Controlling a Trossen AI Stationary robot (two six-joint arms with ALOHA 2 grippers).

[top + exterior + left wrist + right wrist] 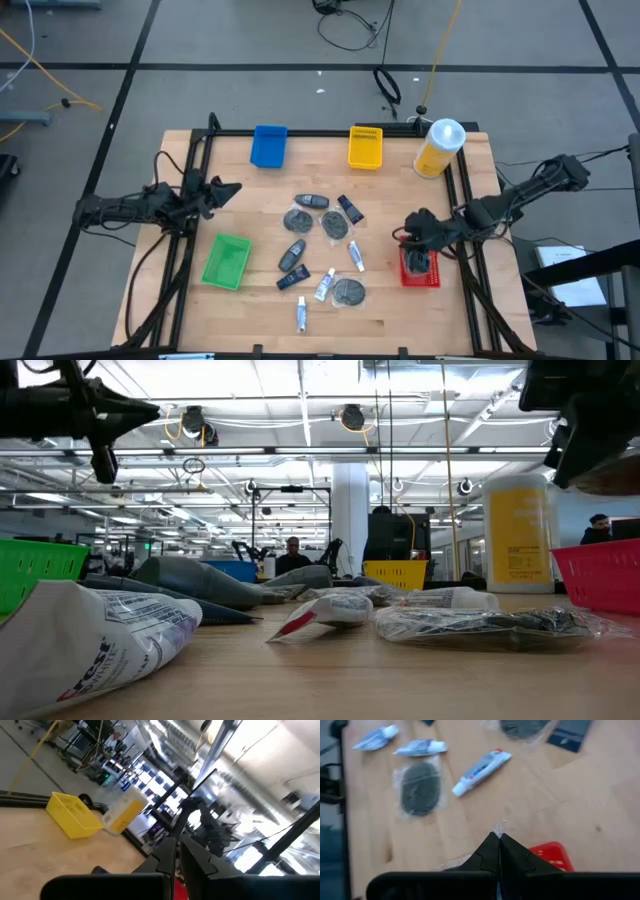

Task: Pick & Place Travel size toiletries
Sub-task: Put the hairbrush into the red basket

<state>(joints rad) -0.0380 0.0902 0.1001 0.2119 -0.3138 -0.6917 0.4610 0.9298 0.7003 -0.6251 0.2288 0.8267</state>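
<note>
The travel size toiletries (322, 250) lie scattered over the middle of the wooden table (260, 200) — dark grey round discs in clear wrap, small dark bottles, black tubes and white tubes with blue and red marks, some touching, some a little apart. In the right wrist view one wrapped disc (420, 787) lies flat beside a white tube (481, 769), with two more tubes near the table's edge. Around the pile stand four trays: a green tray (227, 261) to its left, a blue tray (269, 146) and a yellow tray (365, 147) along the far side, and a red tray (420, 270) to its right. A big yellow bottle (439, 147) with a white cap stands upright at the far right corner. The right gripper (417, 232) hangs over the red tray's near-pile edge, its fingers clenched together, with a scrap of clear wrap showing at the tips; what it belongs to cannot be told. The left gripper (222, 192) moves at the table's left side, well apart from the pile, fingers pressed together on nothing visible. Nothing lies across the toiletries.
</note>
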